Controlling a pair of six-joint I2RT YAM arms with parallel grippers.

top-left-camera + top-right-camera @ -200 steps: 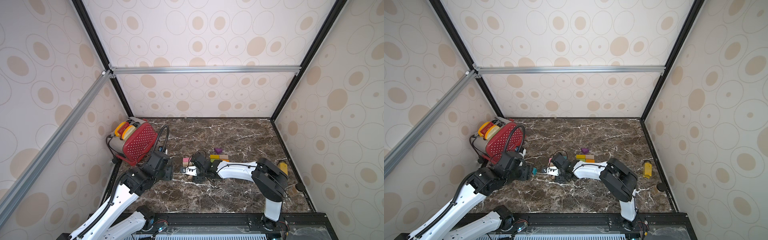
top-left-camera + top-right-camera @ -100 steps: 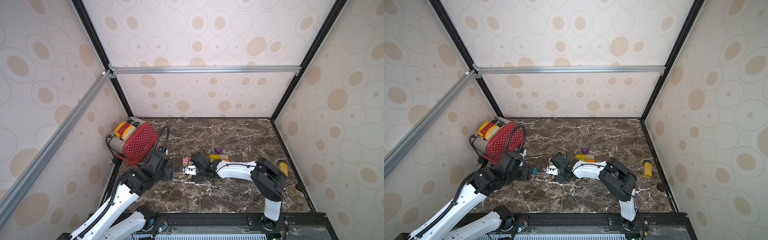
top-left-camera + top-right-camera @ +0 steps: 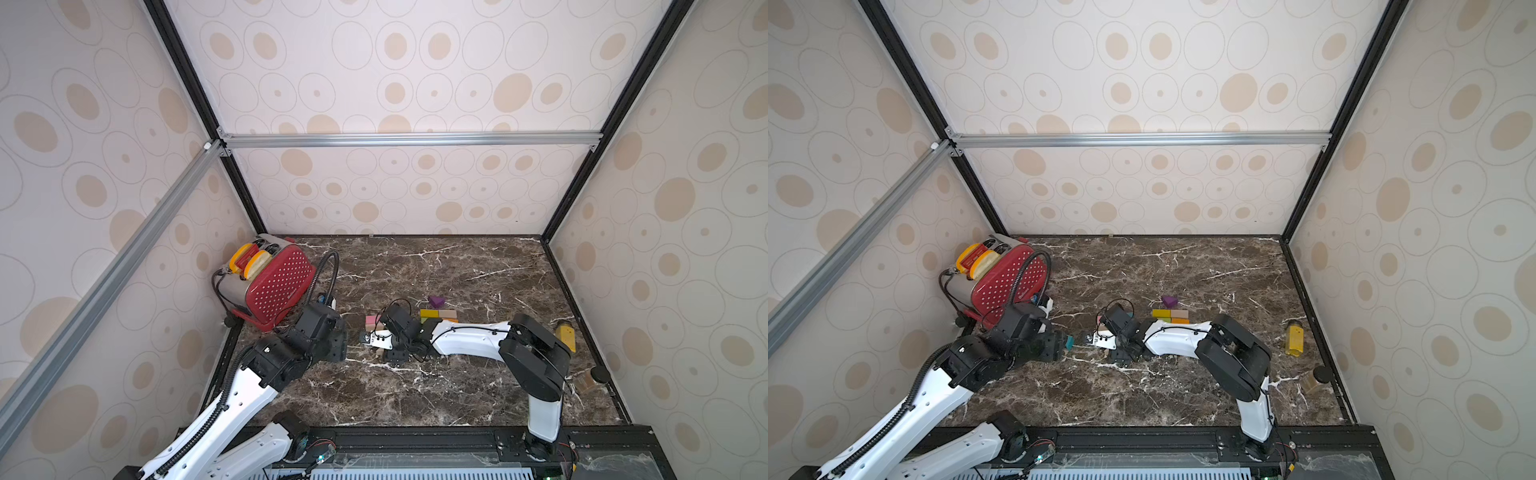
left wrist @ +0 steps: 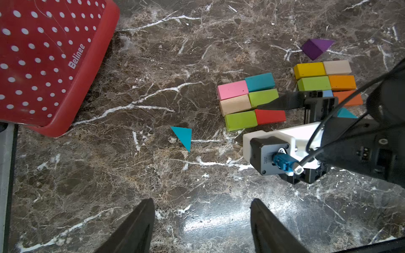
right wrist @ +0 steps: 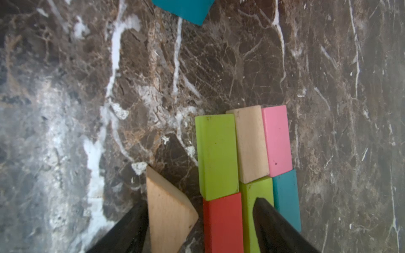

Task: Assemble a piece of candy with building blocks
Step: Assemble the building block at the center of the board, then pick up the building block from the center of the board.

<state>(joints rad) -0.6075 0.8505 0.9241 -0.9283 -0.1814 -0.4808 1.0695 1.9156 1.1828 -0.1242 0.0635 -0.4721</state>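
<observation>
— Right claw (image 5: 199,221) is spread low over the counter (image 4: 109,175), tan wedge (image 5: 168,210) against one finger, apparently unpinched.
— And the left claw (image 4: 201,219)?
— Spread, empty. Six bricks (image 4: 249,101) form a slab; teal triangle (image 4: 183,137) lies apart.

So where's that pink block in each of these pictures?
Top view: pink block mid-table, partly hidden by the right arm's wrist.
Top view: a pink sliver by the same wrist.
Left wrist: corner of the six-brick cluster, touching the teal brick.
Right wrist: outer row, end to end with the teal brick.
Shared landmark: the right gripper over that cluster.
</observation>
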